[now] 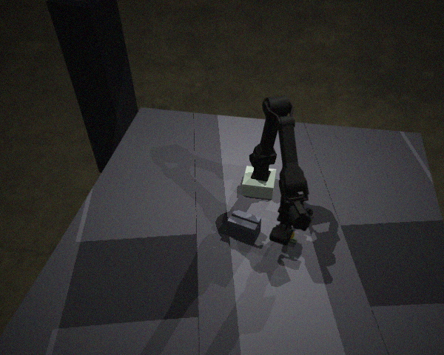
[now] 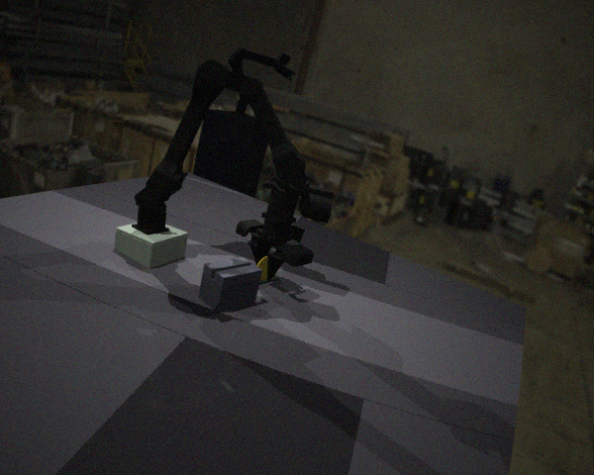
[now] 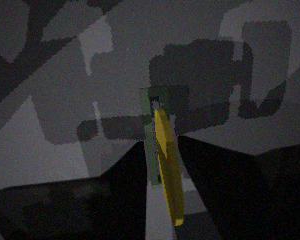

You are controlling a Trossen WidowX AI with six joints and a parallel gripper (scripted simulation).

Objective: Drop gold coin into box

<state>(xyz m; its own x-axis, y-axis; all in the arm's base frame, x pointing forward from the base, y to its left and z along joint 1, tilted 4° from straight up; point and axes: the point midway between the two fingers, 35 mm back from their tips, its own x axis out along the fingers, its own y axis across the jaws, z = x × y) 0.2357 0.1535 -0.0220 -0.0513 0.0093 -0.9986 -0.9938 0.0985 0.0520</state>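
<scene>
The claw hangs low over the surface, fingers pointing down, with the gold coin standing on its edge in the gap between them. In the wrist view the coin shows nearly edge-on as a long yellow sliver, its long axis running from the near bottom of the frame away toward the middle, leaning slightly left at the far end; its flat faces turn toward the two dark fingers on either side. The fingers are partly closed and narrowing on the coin, but a thin strip of surface shows between the coin and each finger, so whether they have hold of it cannot be told. The dark-green holder lies just left of the coin and below it, a narrow strip with the same long axis as the coin; the coin looks lifted a little or tilted off it, though the dim view leaves that unsure. In the exterior view only a small yellow crescent of the coin peeks out beside the claw, just behind the grey box. The box sits close to the claw's side, its lid slot a dark narrow line. The arm's pale base block stands farther off, beyond the box.
</scene>
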